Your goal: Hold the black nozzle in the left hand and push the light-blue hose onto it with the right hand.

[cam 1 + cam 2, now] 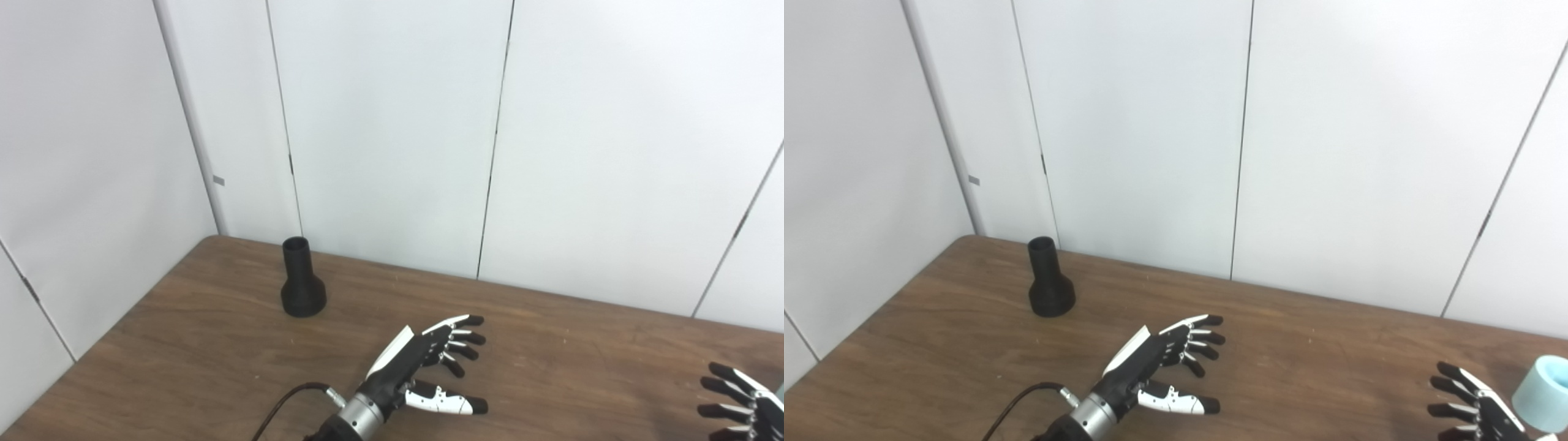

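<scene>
— White wall panels [392, 122] with dark vertical seams behind, brown wood-grain table [551, 361] in front. We see a small grey tag [218, 180] on the left corner post, too small for us to read. Any other writing?

— We find no readable brand or label on anything. Task items?

— We log the black nozzle [302, 278] standing upright on its flared base near the table's far left corner, narrow open neck up, touching neither hand.

— And the hose?

— We see the light-blue hose [1545, 392] in the right eye view, and a sliver of it in the left, at the right edge, cut off by the frame; its open end faces up and slightly right. It sits on the table just beside the right hand.

— Left hand?

— We mark the left hand [429, 361] low at centre, well apart from the nozzle, to its right and nearer us. Fingers [462, 335] spread and pointing right, thumb splayed below them, holding nothing. A black cable [288, 401] loops off its wrist.

— Right hand?

— We put the right hand [1476, 407] at the bottom right corner, partly cropped. Its black fingertips are fanned apart, pointing up and left, gripping nothing; we can't tell if it touches the hose.
</scene>
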Action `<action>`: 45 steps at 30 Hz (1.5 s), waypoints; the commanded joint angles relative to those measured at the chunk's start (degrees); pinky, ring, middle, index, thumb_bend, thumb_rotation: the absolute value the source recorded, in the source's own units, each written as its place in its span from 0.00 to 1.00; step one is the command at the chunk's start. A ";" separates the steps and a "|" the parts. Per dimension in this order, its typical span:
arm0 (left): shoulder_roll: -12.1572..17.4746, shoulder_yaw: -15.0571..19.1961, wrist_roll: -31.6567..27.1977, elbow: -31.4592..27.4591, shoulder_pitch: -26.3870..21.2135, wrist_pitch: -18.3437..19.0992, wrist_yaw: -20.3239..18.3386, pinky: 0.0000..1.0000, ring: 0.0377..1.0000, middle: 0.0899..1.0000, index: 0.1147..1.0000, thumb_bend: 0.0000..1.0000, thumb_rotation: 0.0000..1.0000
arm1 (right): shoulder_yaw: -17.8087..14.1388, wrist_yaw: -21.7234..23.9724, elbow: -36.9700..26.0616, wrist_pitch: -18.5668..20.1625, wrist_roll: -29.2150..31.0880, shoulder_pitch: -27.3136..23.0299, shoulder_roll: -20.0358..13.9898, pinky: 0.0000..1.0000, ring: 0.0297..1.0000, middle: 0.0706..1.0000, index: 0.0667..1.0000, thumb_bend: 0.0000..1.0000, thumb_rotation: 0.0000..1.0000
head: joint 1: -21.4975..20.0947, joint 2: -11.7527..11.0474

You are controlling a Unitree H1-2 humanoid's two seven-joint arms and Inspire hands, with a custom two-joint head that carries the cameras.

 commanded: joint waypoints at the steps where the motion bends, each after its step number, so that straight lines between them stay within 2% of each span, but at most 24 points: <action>1: 0.61 0.51 -0.13 -2.14 -1.97 -1.08 0.60 0.54 0.71 0.76 0.78 0.80 0.18 | -0.74 -0.80 -0.59 -3.00 0.64 -1.97 -0.98 0.51 0.66 0.78 0.82 0.68 0.00 | 0.53 -0.19; 5: 2.60 1.66 -0.63 -3.61 -1.40 -0.52 0.06 0.54 0.70 0.77 0.78 0.79 0.16 | -0.93 -0.94 0.76 -3.72 1.15 -2.68 -0.78 0.51 0.66 0.78 0.83 0.68 0.00 | 1.33 -0.53; 12: 8.88 6.32 1.90 -8.40 -2.83 2.77 1.12 0.58 0.73 0.78 0.78 0.80 0.18 | -0.89 -1.04 1.79 -4.50 0.88 -3.43 -0.94 0.50 0.66 0.78 0.82 0.67 0.00 | 2.00 -0.80; 17: 12.02 9.84 5.75 -11.82 -4.57 9.01 2.75 0.59 0.74 0.78 0.78 0.80 0.19 | -1.03 -0.95 2.24 -4.77 1.22 -3.58 -1.25 0.50 0.66 0.78 0.82 0.67 0.00 | 2.60 -1.00; 20: 14.29 11.18 9.19 -13.73 -5.96 13.21 2.95 0.60 0.74 0.79 0.78 0.80 0.20 | -1.10 -0.94 2.84 -5.07 1.66 -3.83 -1.20 0.50 0.66 0.78 0.82 0.66 0.00 | 2.70 -0.64; 22: 16.14 11.60 10.64 -13.71 -6.99 14.76 2.59 0.60 0.74 0.79 0.78 0.80 0.21 | -1.06 -0.90 3.06 -5.22 1.79 -3.92 -1.13 0.50 0.66 0.78 0.82 0.66 0.00 | 3.03 -0.47; 25: 20.45 10.13 15.25 -11.94 -8.39 14.34 1.83 0.62 0.75 0.80 0.79 0.80 0.21 | -1.17 -0.80 3.53 -5.49 2.15 -4.02 -1.30 0.50 0.66 0.78 0.83 0.66 0.00 | 3.23 -0.62; 27: 22.77 10.35 16.49 -9.11 -9.33 13.27 2.88 0.64 0.78 0.82 0.80 0.81 0.22 | -1.32 -0.78 3.85 -5.53 2.48 -4.08 -1.45 0.50 0.66 0.78 0.83 0.65 0.00 | 3.39 -0.54; 29: 23.18 11.29 17.16 -6.79 -10.32 12.32 5.60 0.69 0.82 0.86 0.83 0.81 0.24 | -1.39 -0.80 4.06 -5.51 2.65 -4.12 -1.52 0.50 0.66 0.78 0.83 0.65 0.00 | 3.53 -0.46; 31: 22.26 12.33 18.34 -6.16 -11.26 12.43 8.74 0.71 0.84 0.87 0.84 0.80 0.20 | -1.34 -0.82 4.23 -5.64 2.66 -4.12 -1.50 0.50 0.66 0.78 0.83 0.65 0.00 | 3.61 -0.48; 36: 21.83 13.08 22.43 -4.42 -12.93 14.01 13.86 0.76 0.86 0.88 0.86 0.80 0.19 | -1.22 -0.72 4.63 -5.99 2.75 -4.21 -1.50 0.50 0.66 0.78 0.83 0.64 0.00 | 3.76 -0.33; 40: 22.59 13.34 22.21 -0.51 -14.32 14.65 14.30 0.90 0.99 0.99 0.98 0.91 0.21 | -1.06 -0.30 4.07 -5.22 2.57 -4.09 -1.84 0.49 0.66 0.79 0.83 0.64 0.00 | 3.60 0.08; 45: 22.42 14.11 22.24 3.22 -15.45 16.19 16.64 0.94 1.00 1.00 1.00 0.94 0.23 | -1.16 0.09 3.67 -4.50 2.89 -4.02 -2.38 0.50 0.67 0.79 0.83 0.64 0.00 | 3.57 0.52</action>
